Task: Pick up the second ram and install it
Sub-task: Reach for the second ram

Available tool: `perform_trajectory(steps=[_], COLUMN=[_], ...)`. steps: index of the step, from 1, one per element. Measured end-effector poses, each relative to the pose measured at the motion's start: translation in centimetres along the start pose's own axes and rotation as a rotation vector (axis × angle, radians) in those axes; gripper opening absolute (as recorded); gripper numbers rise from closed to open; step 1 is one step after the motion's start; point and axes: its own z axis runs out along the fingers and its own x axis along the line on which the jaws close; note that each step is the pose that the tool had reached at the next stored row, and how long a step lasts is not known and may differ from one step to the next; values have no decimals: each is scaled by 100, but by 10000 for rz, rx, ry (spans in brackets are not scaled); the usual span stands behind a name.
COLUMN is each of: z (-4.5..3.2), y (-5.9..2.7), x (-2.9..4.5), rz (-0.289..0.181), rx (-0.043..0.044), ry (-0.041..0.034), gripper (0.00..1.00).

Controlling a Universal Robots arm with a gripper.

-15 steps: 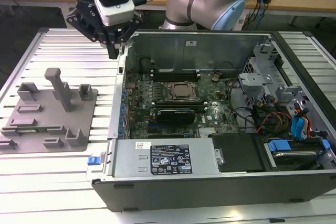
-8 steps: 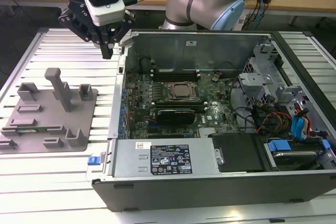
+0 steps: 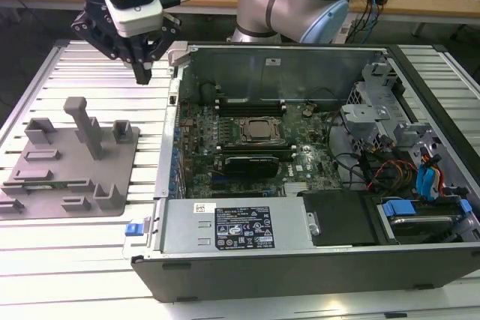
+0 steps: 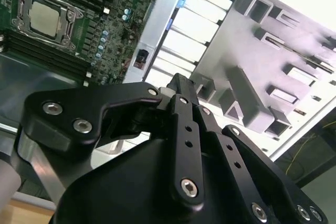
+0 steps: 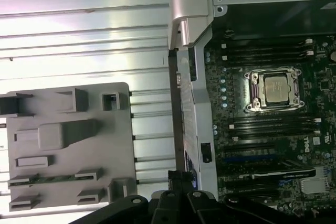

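The ram (image 3: 45, 183) is standing on its long edge in a slot by the fixture's (image 3: 71, 157) near edge, while the gripper (image 3: 142, 73), fingers pressed together and empty, is hovering beside the case's (image 3: 300, 61) far corner.

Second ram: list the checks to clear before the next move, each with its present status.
1. Second ram standing in grey fixture: ok.
2. End effector shut, empty: ok.
3. End effector over the ram: not ok, it hangs above the slatted table between fixture and case.
4. Case open, motherboard exposed: ok.
5. Memory slots with one free: ok.
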Motion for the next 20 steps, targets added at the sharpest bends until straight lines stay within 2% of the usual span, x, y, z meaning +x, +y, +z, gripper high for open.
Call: perform_trajectory(steps=[5,7,10,20], z=[-2,-4,-5,-9], y=[-6,-10,-14,-25], x=[77,139,195,333], rz=[0,0,0,0], rx=[0,-1,-1,-4], ry=[0,0,0,1], gripper=[8,8,8,8])
